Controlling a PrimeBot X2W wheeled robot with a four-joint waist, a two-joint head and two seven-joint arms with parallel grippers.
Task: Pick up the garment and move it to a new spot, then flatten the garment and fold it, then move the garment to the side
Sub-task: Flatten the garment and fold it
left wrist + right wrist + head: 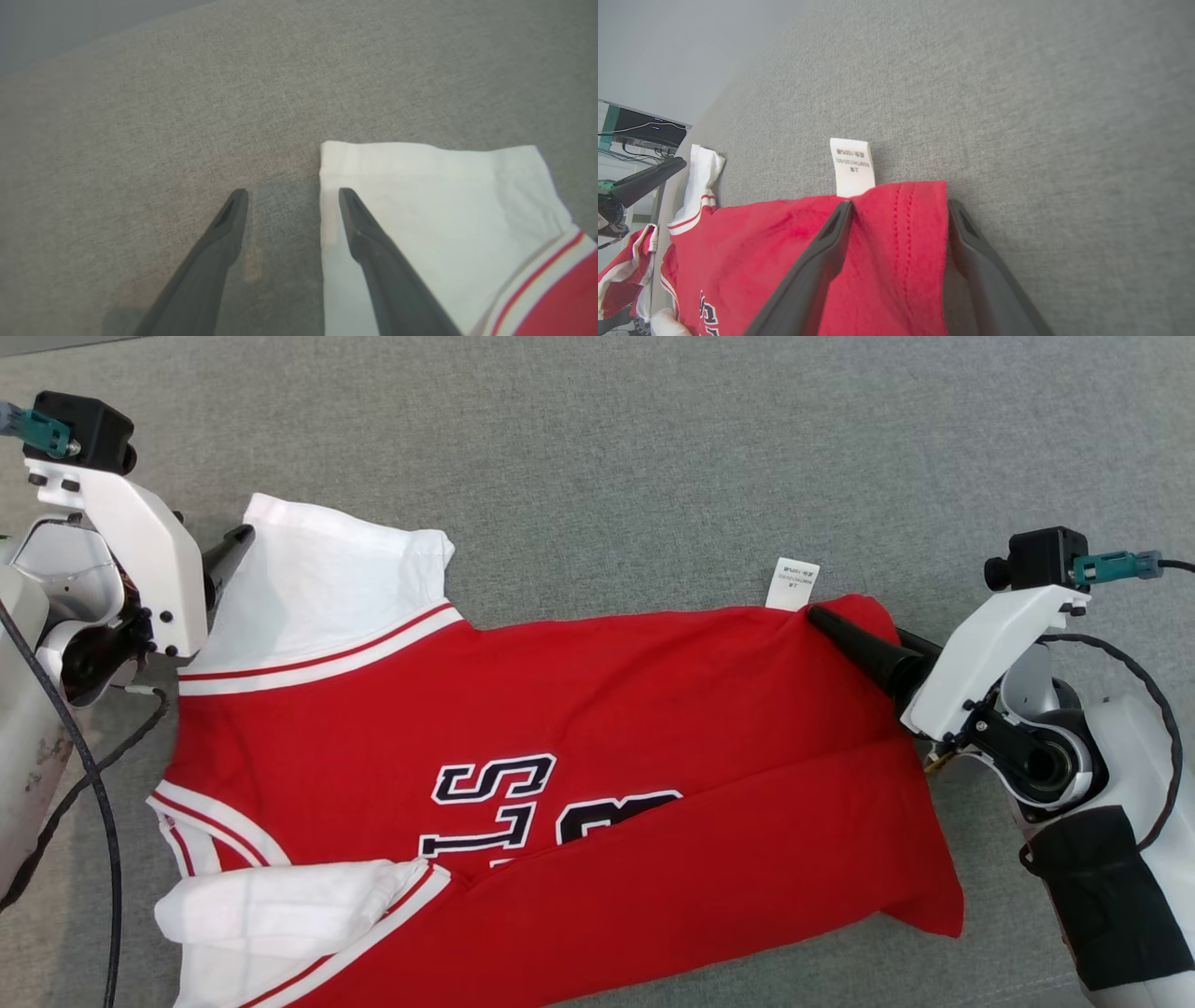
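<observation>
I see my left gripper spread at the white sleeve, upper left of the head view, and my right gripper spread astride the red corner of the garment.

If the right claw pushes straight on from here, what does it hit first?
The red shirt: its corner lies between the open right claw fingers. Just beyond is the white label, then bare grey cloth. How high the claw sits above it is unclear.

One garment was there, a corner of it between the right gripper's jaws. One label lay just past those jaws. Two sleeves were counted: the near sleeve beneath one jaw of the left gripper, the far sleeve well apart from both. Two grippers.
</observation>
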